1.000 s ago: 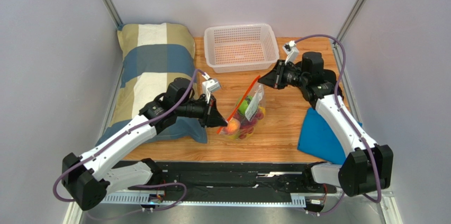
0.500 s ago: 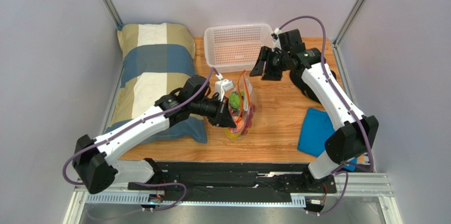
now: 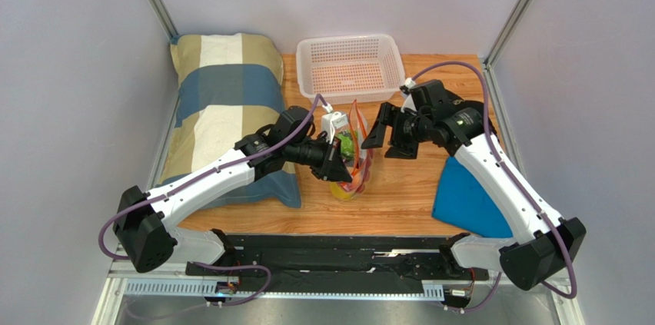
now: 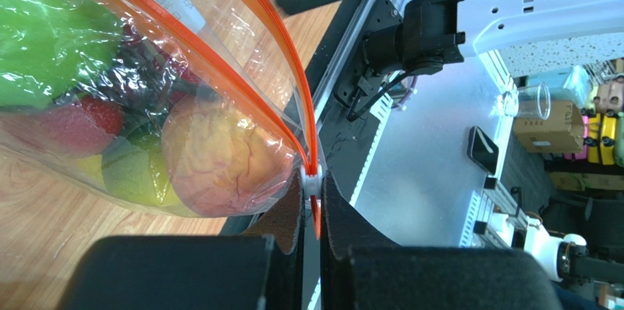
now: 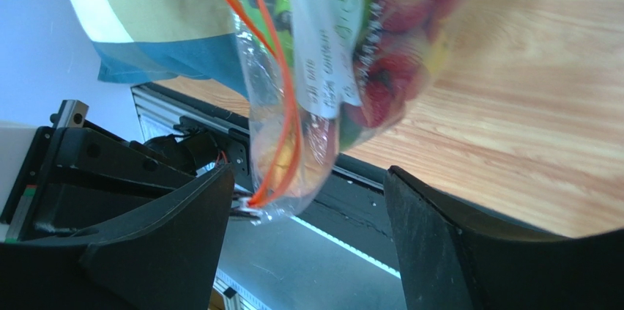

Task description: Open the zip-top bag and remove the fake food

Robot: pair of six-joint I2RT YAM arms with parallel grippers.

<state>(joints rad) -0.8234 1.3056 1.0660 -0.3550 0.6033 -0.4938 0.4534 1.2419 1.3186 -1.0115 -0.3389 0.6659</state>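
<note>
The zip-top bag (image 3: 357, 157) stands at the middle of the table (image 3: 407, 180), fake food (image 4: 220, 156) inside — its orange zip end pinched tight by the left gripper (image 4: 313, 204). The right gripper (image 3: 387, 134) — spread wide — hangs just right of it.

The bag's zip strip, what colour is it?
The zip strip is orange-red, best seen in the left wrist view.
</note>
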